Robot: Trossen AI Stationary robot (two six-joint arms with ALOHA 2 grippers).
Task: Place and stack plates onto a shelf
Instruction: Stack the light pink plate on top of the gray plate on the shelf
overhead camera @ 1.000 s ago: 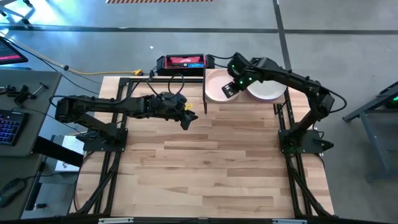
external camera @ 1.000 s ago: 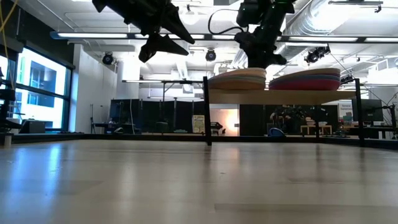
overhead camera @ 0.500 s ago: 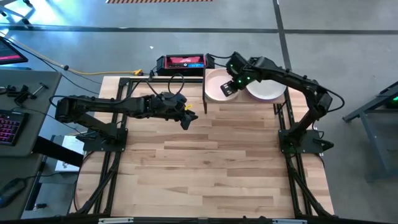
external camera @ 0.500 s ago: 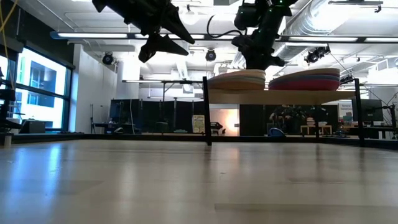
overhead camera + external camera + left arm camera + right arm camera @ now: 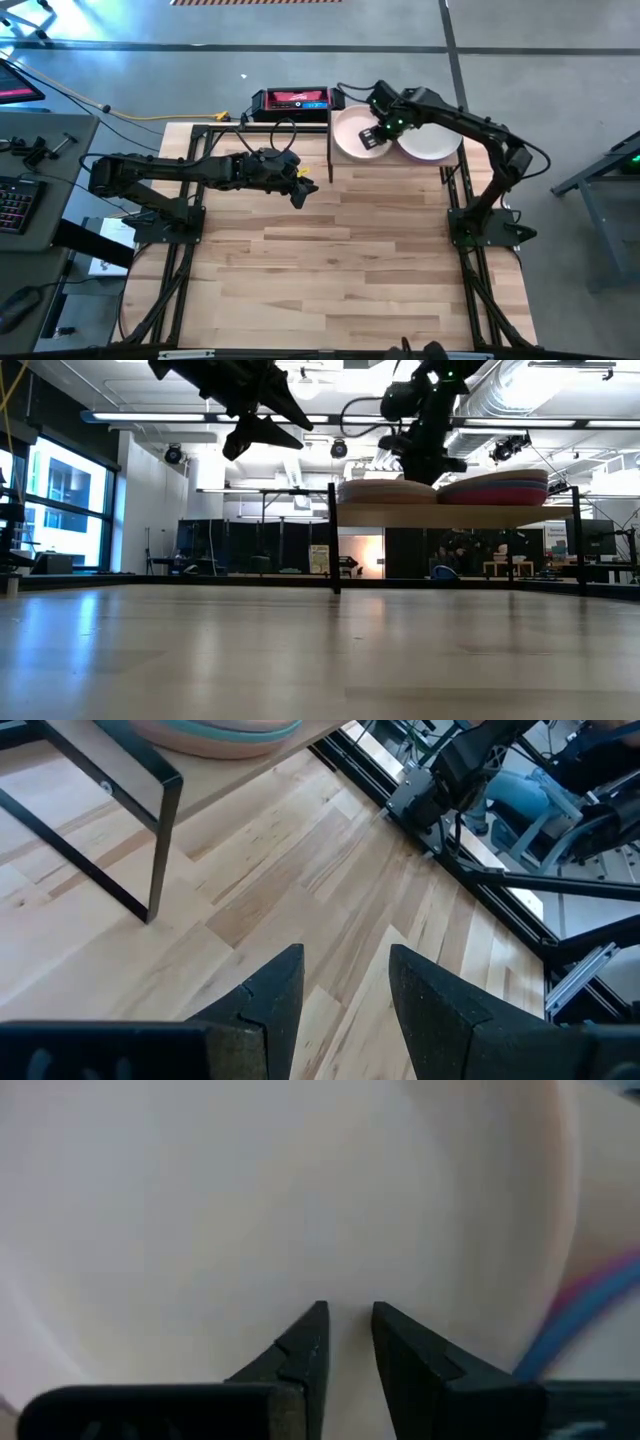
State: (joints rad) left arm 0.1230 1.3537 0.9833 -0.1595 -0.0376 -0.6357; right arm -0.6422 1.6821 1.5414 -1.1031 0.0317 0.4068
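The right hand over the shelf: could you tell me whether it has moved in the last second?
Yes. The right hand has shifted slightly toward the table's far edge, nearer the red-topped box.

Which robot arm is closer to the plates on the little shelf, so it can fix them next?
Probably the right. The right gripper hangs directly over the plate stacks on the shelf, fingers slightly apart and empty. The left gripper waits open above the bare tabletop, beside the shelf.

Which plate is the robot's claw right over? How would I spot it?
Find the small raised shelf at the wooden table's far edge. Two plate stacks sit on it; it's the peach-pink plate topping the left stack, under the right gripper, unlike the cream plate beside it.
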